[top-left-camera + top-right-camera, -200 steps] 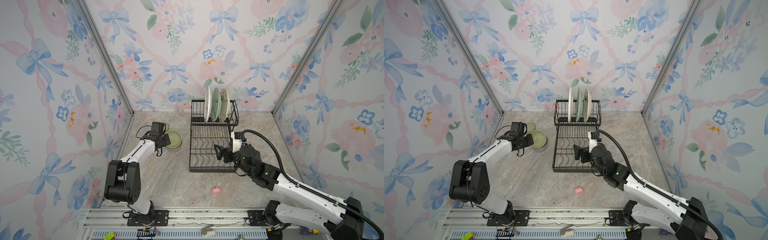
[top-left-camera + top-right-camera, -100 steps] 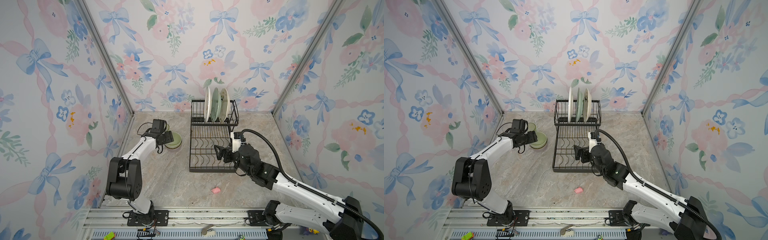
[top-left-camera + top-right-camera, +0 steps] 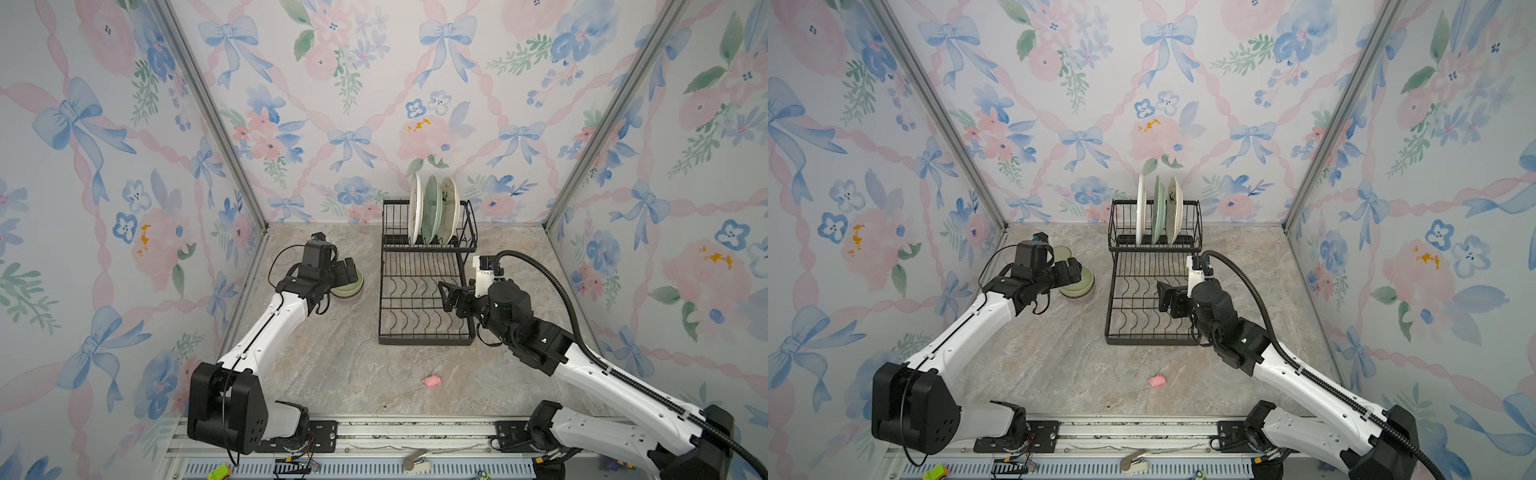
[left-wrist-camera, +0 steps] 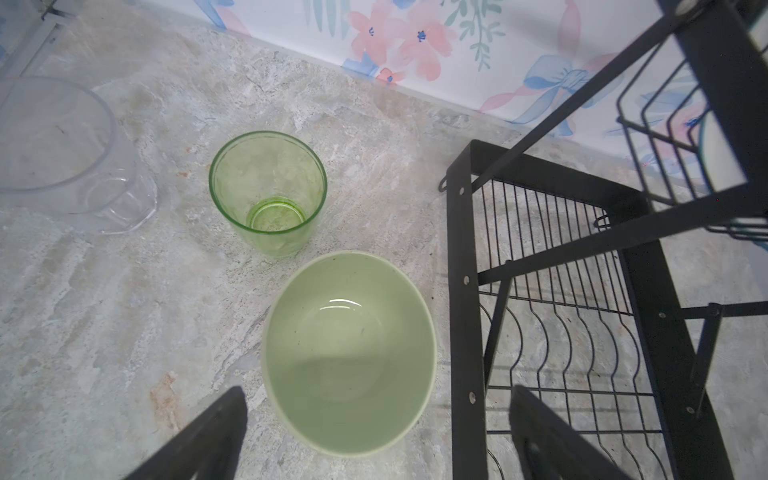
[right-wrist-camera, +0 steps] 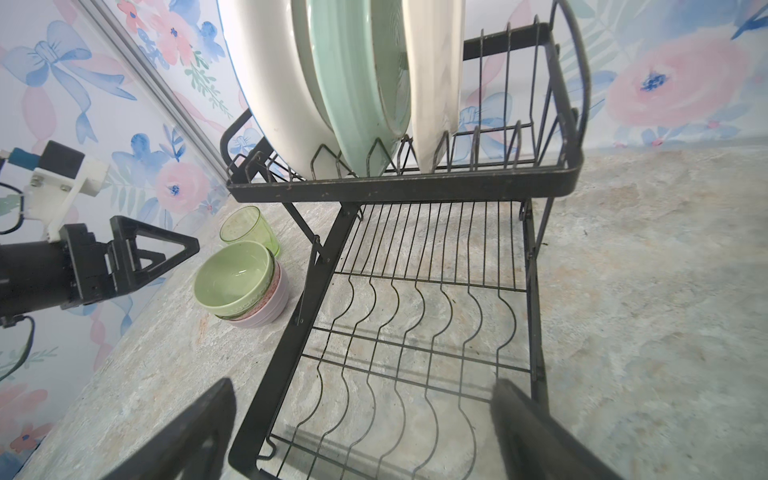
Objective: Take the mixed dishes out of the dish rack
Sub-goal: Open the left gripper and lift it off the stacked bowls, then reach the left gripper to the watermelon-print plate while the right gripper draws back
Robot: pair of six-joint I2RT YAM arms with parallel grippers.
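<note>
**Rack Status: Three Plates on the Upper Tier, Both Grippers Open**

The rack (image 3: 380,307) is set on the table (image 3: 332,357), right of centre. Its raised upper tier (image 3: 428,248) is placed at the far end, by the far wall (image 3: 353,124). Its flat lower tier (image 3: 415,291) extends toward the near side.

Three plates are held upright on edge in the upper tier, side by side. The white plate (image 3: 413,210) is on the left, the green plate (image 3: 431,212) in the middle and the cream plate (image 3: 450,208) on the right.

Three bowls are stacked mouth up on the table, just left of the rack and apart from it. The green bowl (image 4: 351,353) is nested on top, the pink bowl (image 5: 269,291) under it and the lavender bowl (image 5: 272,311) at the bottom. The tumbler (image 4: 268,191) is stood upright just beside the stack, on its far side; whether the two touch cannot be told. The glass (image 4: 62,153) is stood further left, apart from the tumbler.

The left gripper (image 4: 377,390) is held above the stack with its jaws spread wide. One finger (image 4: 216,424) is seen off the left side of the green bowl, the other over the rack's left edge. Nothing is gripped.

The right gripper (image 5: 362,381) is held over the right part of the lower tier, above the wavy dividers. Its jaws are spread wide and nothing is gripped.

A pink lump (image 3: 432,380) lies on the table on the near side of the rack, well apart from it.
</note>
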